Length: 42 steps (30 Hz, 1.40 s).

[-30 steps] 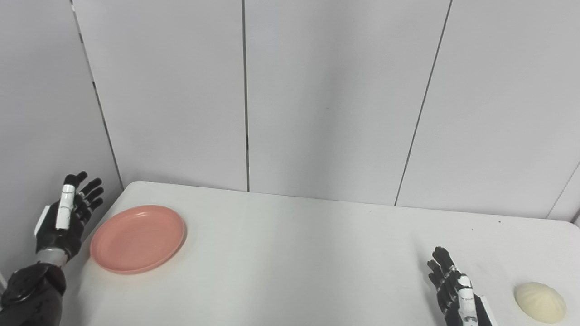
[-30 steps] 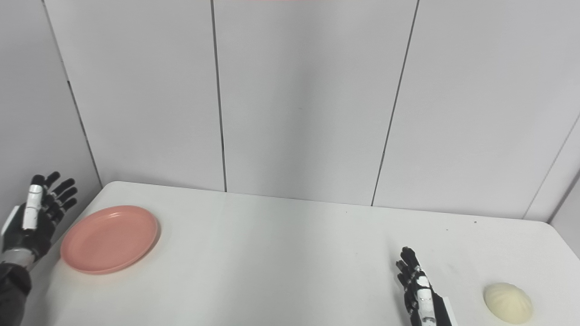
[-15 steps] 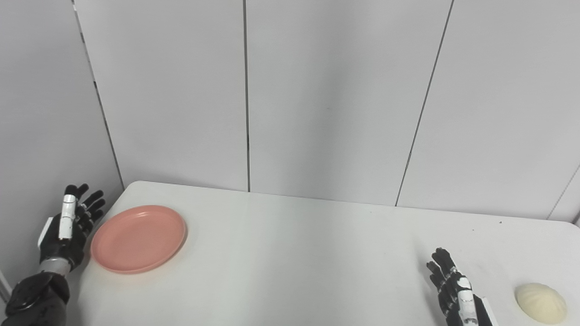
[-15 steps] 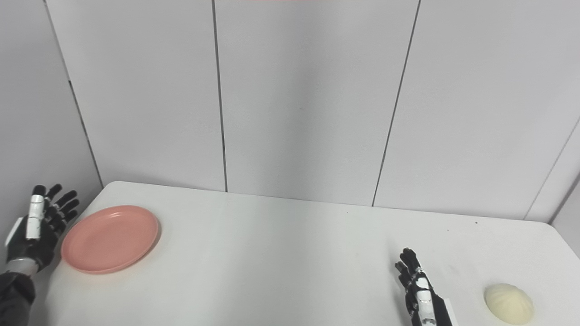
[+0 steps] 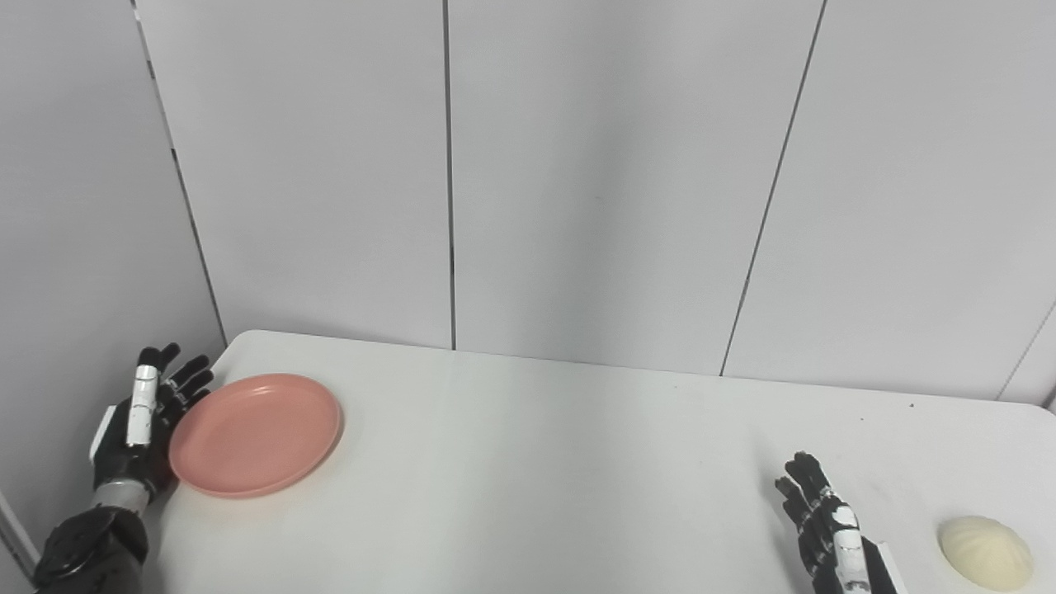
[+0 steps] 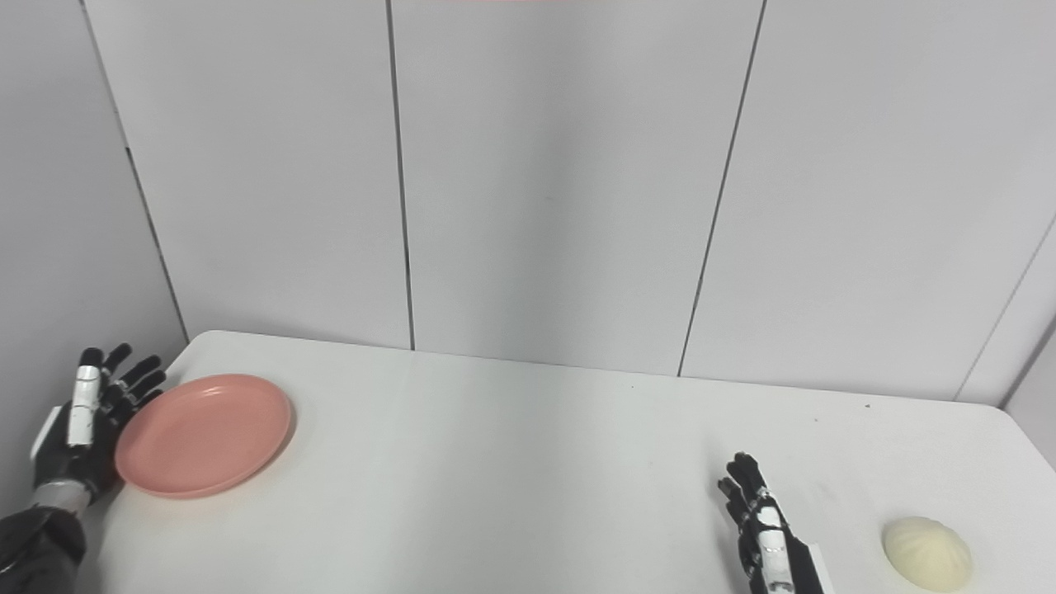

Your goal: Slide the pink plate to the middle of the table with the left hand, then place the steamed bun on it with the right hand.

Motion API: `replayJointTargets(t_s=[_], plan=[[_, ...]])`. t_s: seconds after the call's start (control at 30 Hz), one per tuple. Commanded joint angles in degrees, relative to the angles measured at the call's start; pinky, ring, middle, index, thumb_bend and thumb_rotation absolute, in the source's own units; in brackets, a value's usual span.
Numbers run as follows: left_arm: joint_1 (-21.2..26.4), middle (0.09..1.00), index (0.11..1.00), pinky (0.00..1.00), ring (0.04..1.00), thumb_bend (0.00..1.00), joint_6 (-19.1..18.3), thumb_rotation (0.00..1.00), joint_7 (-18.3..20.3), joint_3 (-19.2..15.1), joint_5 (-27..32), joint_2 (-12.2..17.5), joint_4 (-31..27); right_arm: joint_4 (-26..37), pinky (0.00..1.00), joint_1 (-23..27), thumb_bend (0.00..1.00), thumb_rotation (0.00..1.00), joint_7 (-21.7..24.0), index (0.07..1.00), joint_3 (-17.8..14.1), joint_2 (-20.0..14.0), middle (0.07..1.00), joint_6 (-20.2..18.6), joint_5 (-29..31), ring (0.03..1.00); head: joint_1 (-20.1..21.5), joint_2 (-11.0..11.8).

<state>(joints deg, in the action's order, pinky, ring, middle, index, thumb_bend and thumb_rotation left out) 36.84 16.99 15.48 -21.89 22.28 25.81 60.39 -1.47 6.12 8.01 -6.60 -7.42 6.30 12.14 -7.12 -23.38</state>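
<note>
A round pink plate (image 5: 256, 433) lies near the white table's left end. My left hand (image 5: 142, 425) stands upright just off the table's left edge, fingers spread and open, its palm right against the plate's left rim. A pale cream steamed bun (image 5: 985, 551) sits near the front right of the table. My right hand (image 5: 825, 528) is at the bottom right, fingers straight and open, a short way left of the bun and apart from it. The same plate (image 6: 204, 433) and bun (image 6: 926, 553) show in the right eye view.
The white table (image 5: 544, 470) has a rounded far-left corner and grey wall panels close behind it and along its left side. Bare tabletop stretches between plate and bun.
My left hand has dropped lower and come rightward to the plate's left rim, and the plate has shifted very slightly right. The right hand and the bun have stayed put.
</note>
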Motion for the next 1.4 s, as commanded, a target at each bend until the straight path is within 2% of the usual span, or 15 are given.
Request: replayJointTargets(t_s=[0.0,0.17,0.27,0.43,0.6,0.73,0.97,1.1,1.2,1.37], plan=[[0.92,0.852,0.914,0.9,0.871,0.83,0.37,0.86,0.6,0.37,0.19,0.32,-3.15,-1.11,1.0,-2.31,0.77,0.97,-0.03,0.931,0.08,0.37,0.939,1.52,-0.22,0.928,0.09,-0.07],[-0.07,0.856,0.924,0.85,0.853,0.84,-0.82,0.85,-0.33,1.43,-0.33,-1.35,-5.9,-1.42,0.99,-2.21,0.75,0.98,-0.05,0.932,0.08,0.4,0.932,1.72,-0.34,0.919,0.16,-0.09],[-0.33,0.862,0.93,0.85,0.854,0.81,-1.83,0.84,-0.43,1.79,-0.06,-2.61,-7.76,-1.19,0.99,-2.21,0.75,0.98,-0.15,0.928,0.17,0.41,0.928,1.35,-0.47,0.916,0.28,-0.16],[-0.44,0.861,0.951,0.85,0.851,0.83,-3.05,0.84,0.34,2.64,-0.04,-3.98,-9.91,-0.96,0.98,-2.21,0.76,0.98,-0.21,0.927,0.35,0.49,0.923,1.29,-0.71,0.912,0.63,-0.21],[-0.35,0.846,0.907,0.85,0.844,0.85,-4.51,0.83,-0.24,4.06,-1.04,-5.61,-12.79,-0.97,0.98,-2.19,0.76,0.98,-0.27,0.932,0.49,0.86,0.921,1.64,-0.87,0.91,1.27,-0.42],[-0.29,0.852,0.927,0.85,0.847,0.85,-5.8,0.84,-0.33,5.24,-1.6,-6.58,-14.59,-0.57,0.97,-2.29,0.78,0.98,-0.28,0.93,0.66,1.04,0.915,1.56,-1.34,0.908,1.69,-0.78],[0.65,0.829,0.926,0.83,0.829,0.83,-6.43,0.85,-1.26,6.55,-2.72,-8.65,-14.8,0.12,0.97,-2.5,0.78,0.97,-0.29,0.93,0.79,1.11,0.915,1.21,-1.6,0.907,2.19,-1.12],[1.09,0.829,0.928,0.84,0.837,0.83,-6.64,0.82,-0.45,7.37,-2.62,-10.02,-14.64,0.56,0.96,-2.59,0.78,0.96,-0.43,0.926,0.93,1.19,0.912,0.79,-1.75,0.9,2.7,-1.35],[1.29,0.818,0.91,0.82,0.827,0.85,-6.63,0.81,-1.42,8.1,-3.32,-10.83,-14.8,0.87,0.97,-2.67,0.78,0.96,-0.5,0.931,1.01,1.25,0.916,0.5,-1.81,0.906,2.82,-1.4],[2.25,0.816,0.912,0.82,0.821,0.85,-6.67,0.82,-1.23,9.09,-3.3,-12.94,-14.82,1.49,0.97,-2.6,0.82,0.95,-1.03,0.936,1.23,1.69,0.916,-0.37,-2.16,0.904,3.67,-1.67]])
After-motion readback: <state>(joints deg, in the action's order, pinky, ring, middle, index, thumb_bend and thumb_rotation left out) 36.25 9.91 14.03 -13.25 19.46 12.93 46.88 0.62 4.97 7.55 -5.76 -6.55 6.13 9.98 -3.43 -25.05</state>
